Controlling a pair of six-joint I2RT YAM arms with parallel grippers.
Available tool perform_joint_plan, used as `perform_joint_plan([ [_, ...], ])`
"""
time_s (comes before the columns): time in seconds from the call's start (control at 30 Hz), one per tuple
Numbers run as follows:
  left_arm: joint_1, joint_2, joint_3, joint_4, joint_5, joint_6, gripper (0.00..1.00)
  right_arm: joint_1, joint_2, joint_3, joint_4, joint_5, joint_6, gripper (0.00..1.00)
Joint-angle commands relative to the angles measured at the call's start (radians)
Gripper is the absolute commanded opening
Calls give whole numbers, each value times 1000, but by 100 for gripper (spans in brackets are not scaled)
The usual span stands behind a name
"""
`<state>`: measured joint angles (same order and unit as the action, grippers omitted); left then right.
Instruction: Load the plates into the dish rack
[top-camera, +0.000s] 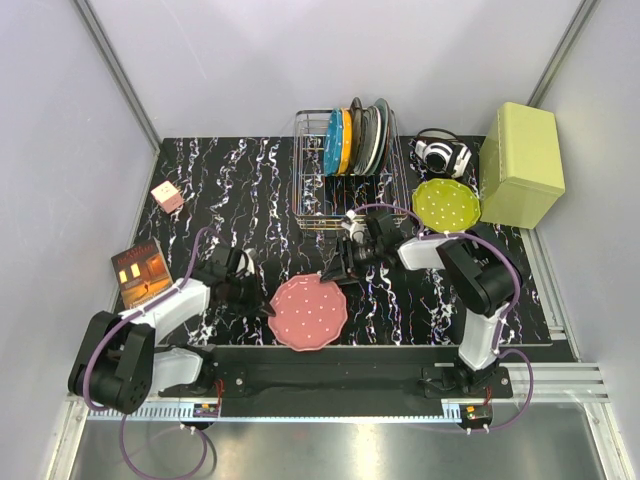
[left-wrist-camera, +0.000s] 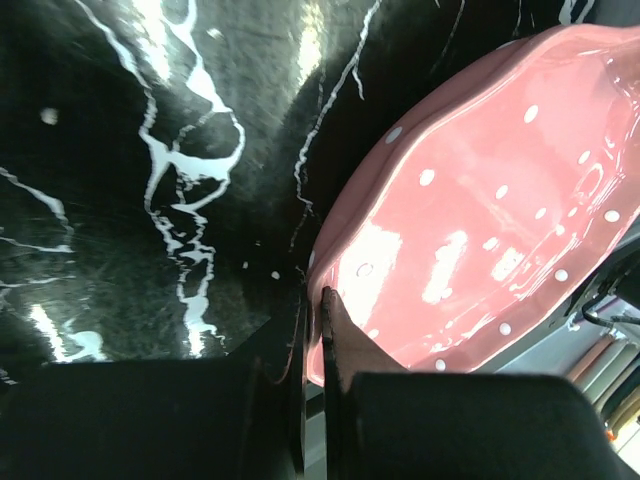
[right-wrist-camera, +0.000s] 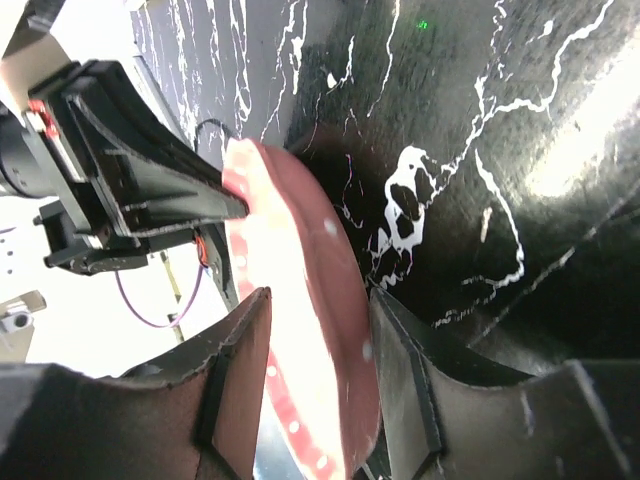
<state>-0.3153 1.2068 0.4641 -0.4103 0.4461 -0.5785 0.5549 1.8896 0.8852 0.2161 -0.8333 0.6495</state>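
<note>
1. Your left gripper is clamped shut on the pink plate, its fingers pinching the scalloped rim on the plate's left side
2. Your right gripper straddles the rim nearer the rack, one finger on each face; I cannot tell whether it presses yet, so confirm a firm bite before the left lets go
3. The plate sits in front of the rack, spanning the two grippers; this looks like a hand-over, so release one hand at a time
4. Turn the plate on edge before it reaches the rack, matching the blue plate and orange plate already upright at the rack's rear
5. Grey and dark plates fill the wires beside those; the slots along the rack's front look unfilled, so aim there
6. Lift over the rack's front wall rather than pushing into it
7. The yellow-green plate lies flat just beside the rack on the right arm's side; swing your elbow clear of it
</note>
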Motion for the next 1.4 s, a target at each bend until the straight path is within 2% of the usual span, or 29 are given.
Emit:
perform_joint_plan([
  [0.0,24,-3,44,25,-9,14,0,-9,-81,-17,-47,-41,-74,51],
  [0.2,28,11,64,73,-17,2,0,28,-8,40,-104,-50,-113,54],
  [0.37,36,17,87,116,-17,-4,0,99,39,60,-74,-53,-106,50],
  [0.57,50,5,71,126,-23,-12,0,111,77,63,-47,-55,-82,45],
  [0.8,59,5,68,130,-27,-14,0,109,77,72,-50,-43,-74,30],
  [0.83,61,4,70,123,-30,-11,0,106,68,70,-55,-29,-82,17],
  [0.87,62,2,73,99,-38,-6,0,102,57,70,-79,-21,-88,9],
  [0.9,64,-9,76,90,-55,2,2,99,31,72,-93,-15,-93,1],
  [0.93,70,-15,77,79,-66,8,9,82,16,77,-115,-12,-105,0],
  [0.97,73,-21,87,55,-82,23,27,74,-1,83,-186,2,-117,0],
  [1.03,91,-44,100,28,-139,45,39,50,-64,116,-283,11,-180,0],
  [1.07,100,-55,126,-1,-168,75,46,46,-90,135,-385,14,-215,0],
  [1.2,166,-101,237,-62,-381,186,53,42,-240,288,-638,89,-456,0],
  [1.37,260,-156,376,-56,-552,325,55,42,-261,608,-849,138,-534,0],
])
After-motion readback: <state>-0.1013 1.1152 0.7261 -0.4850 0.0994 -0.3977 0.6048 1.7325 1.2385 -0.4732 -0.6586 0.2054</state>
